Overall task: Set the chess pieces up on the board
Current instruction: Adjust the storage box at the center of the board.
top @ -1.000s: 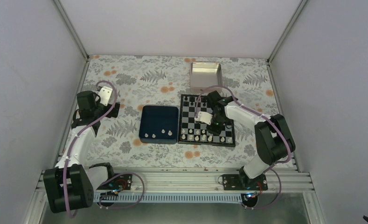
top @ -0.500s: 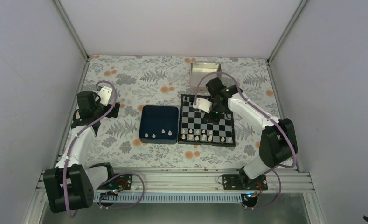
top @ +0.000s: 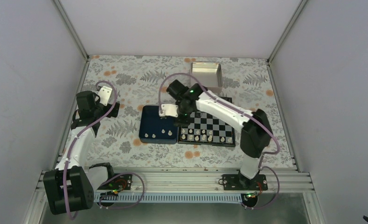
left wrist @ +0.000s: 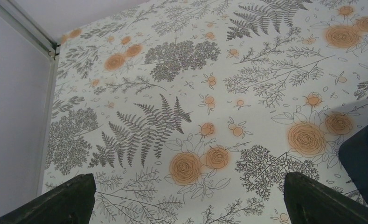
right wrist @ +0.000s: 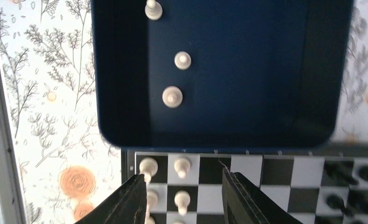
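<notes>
My right arm (top: pixel 228 112) reaches far forward and across to the left, with the elbow raised and the wrist bent, so that my right gripper (top: pixel 180 122) points straight down. Its two dark fingers (right wrist: pixel 135 200) stand apart and nothing is between them. My left arm (top: pixel 77 140) runs up the left side, folded at the wrist. My left gripper (top: pixel 113 109) is tilted low towards the worktop (left wrist: pixel 182 93), jaws spread wide and empty.
</notes>
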